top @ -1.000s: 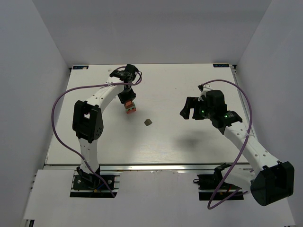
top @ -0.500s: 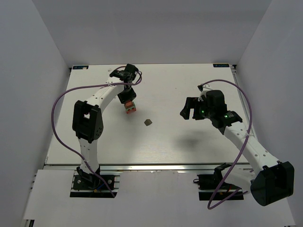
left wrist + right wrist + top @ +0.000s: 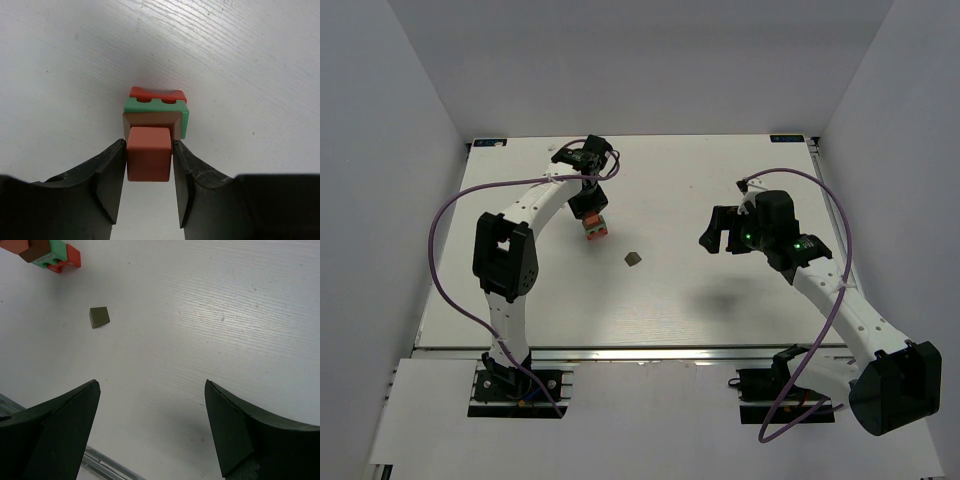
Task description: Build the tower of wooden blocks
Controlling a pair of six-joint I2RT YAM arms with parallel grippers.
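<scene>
Left gripper (image 3: pixel 149 150): jaws hug the orange cube (image 3: pixel 149 157) by its flanks; pinching or slack, cannot tell. Cube tops the tower (image 3: pixel 156 107) on the table (image 3: pixel 260 60). Light, stiff, slick, tippy — grip flat sides. Right gripper (image 3: pixel 151 385) agape, empty, near a loose dark brown piece (image 3: pixel 99 317).

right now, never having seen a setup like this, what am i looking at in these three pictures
Two robot arms are bolted to a white table. The wide picture looks down from above and behind them; the other two come from a camera on each wrist. The left hand straddles an orange cube that tops a small stack of brown, green and red blocks; whether it squeezes the cube is unclear. The right hand hangs wide open, holding nothing. One loose dark block lies on the table between the arms.
</scene>
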